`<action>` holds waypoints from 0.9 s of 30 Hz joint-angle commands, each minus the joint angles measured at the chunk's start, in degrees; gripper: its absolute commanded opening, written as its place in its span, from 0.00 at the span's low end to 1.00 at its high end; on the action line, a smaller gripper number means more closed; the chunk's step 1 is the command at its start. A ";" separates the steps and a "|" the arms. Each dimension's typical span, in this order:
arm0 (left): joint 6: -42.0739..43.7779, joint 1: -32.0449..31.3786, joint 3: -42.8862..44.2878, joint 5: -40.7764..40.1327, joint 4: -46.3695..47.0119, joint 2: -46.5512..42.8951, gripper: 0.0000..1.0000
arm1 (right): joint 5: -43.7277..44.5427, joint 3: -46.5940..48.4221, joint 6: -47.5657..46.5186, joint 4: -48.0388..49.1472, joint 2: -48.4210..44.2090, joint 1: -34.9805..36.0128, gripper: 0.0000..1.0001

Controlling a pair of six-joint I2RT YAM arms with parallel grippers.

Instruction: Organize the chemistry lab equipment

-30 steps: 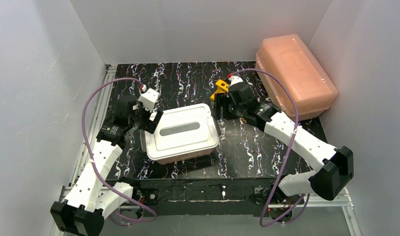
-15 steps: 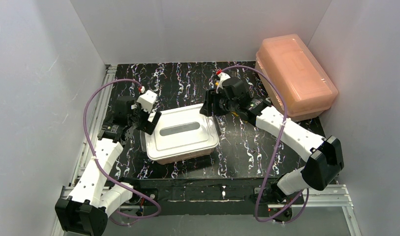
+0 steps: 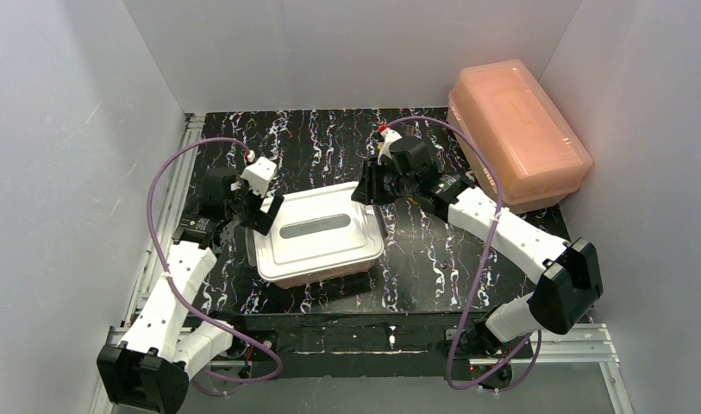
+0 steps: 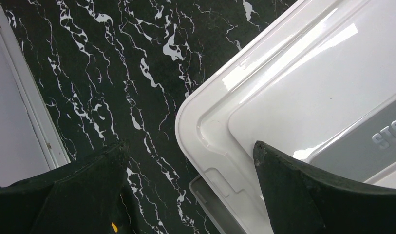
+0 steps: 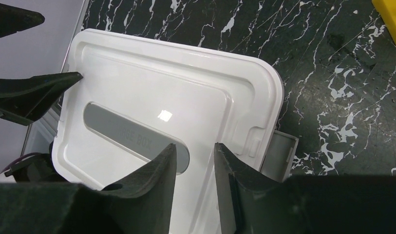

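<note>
Only a corner of the yellow tube rack (image 5: pixel 393 15) shows, at the top right of the right wrist view; from above the right arm hides it. The bottle, glassware and rods are out of view. My left gripper (image 3: pixel 265 213) (image 4: pixel 190 144) is open wide, its fingers either side of the back-left corner of the white lid (image 4: pixel 293 73). My right gripper (image 3: pixel 365 188) (image 5: pixel 196 146) hovers over the lid's (image 5: pixel 161 87) right end. Its jaws are a narrow gap apart with nothing between them.
The white lid (image 3: pixel 316 228) lies on a tub (image 3: pixel 316 276) mid-table, with a grey latch (image 5: pixel 279 157) at its right end. A closed pink tub (image 3: pixel 519 129) stands at the back right. White walls enclose the black marbled table (image 3: pixel 329 138).
My right arm swung left from beside the yellow rack to over the lid's right end, then held almost still. The left gripper barely shifted at the lid's left corner.
</note>
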 commanded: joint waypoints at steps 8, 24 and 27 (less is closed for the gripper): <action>-13.85 0.87 16.80 -7.79 -18.94 3.88 0.98 | -3.50 -0.93 -0.59 2.88 0.59 1.55 0.33; -19.78 8.65 3.71 12.40 -25.02 -0.77 0.98 | -1.48 -4.12 -2.19 1.20 1.61 1.51 0.26; -19.85 9.74 3.04 13.53 -24.20 -0.46 0.98 | -1.34 -4.54 -1.82 1.39 1.53 1.55 0.26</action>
